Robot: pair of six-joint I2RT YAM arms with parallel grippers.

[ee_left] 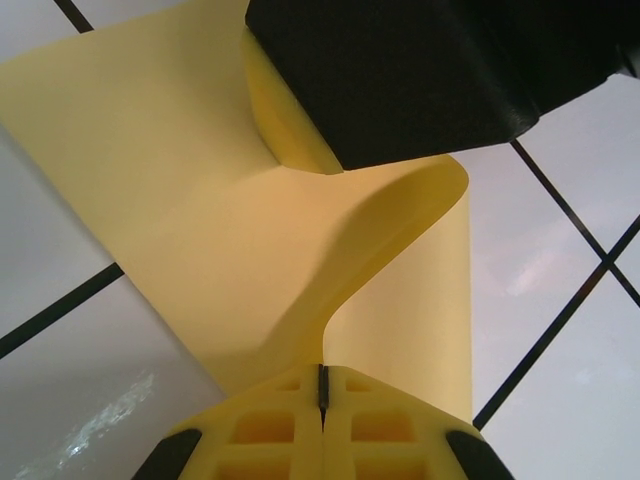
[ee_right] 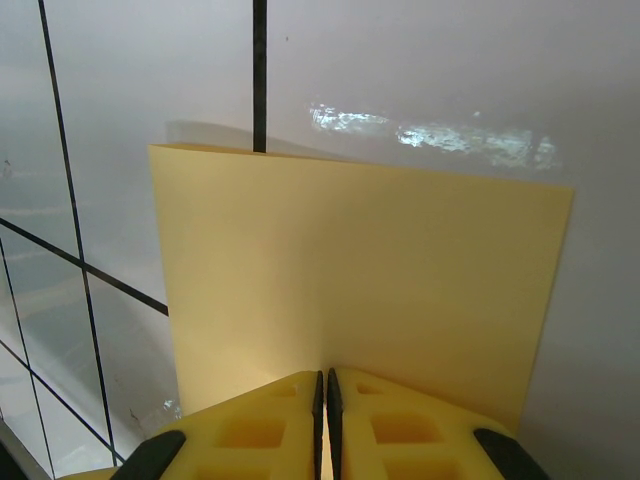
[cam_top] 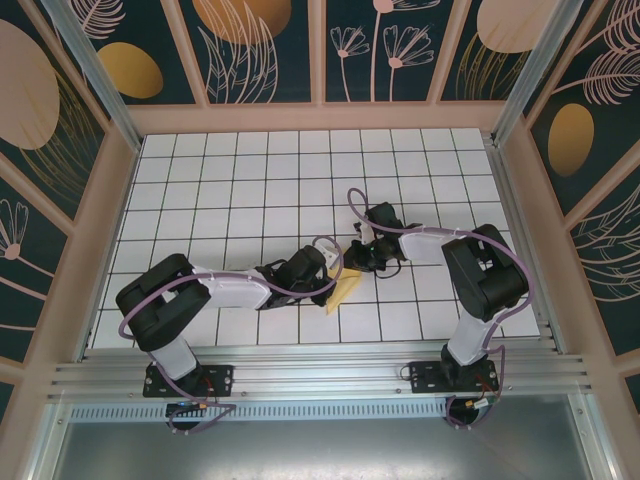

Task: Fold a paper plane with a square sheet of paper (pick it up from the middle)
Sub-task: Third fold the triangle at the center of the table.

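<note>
The square sheet of paper point(cam_top: 346, 291) is pale yellow and is held just above the white grid table near the front middle, between both arms. My left gripper point(ee_left: 322, 385) is shut on one edge of the paper point(ee_left: 180, 200), which bends away from it in an S-curve. My right gripper point(ee_right: 325, 385) is part open at the paper point(ee_right: 360, 260), which spreads ahead of it as a flat panel with a straight far edge. In the top view the left gripper point(cam_top: 333, 273) and the right gripper point(cam_top: 352, 262) nearly meet. The right arm's black housing point(ee_left: 400, 80) hangs close over the paper.
The white tiled table point(cam_top: 250, 190) stretches behind and to both sides of the arms. Wooden frame walls point(cam_top: 320, 115) with patterned panels enclose it on three sides. An aluminium rail point(cam_top: 320, 380) runs along the near edge by the arm bases.
</note>
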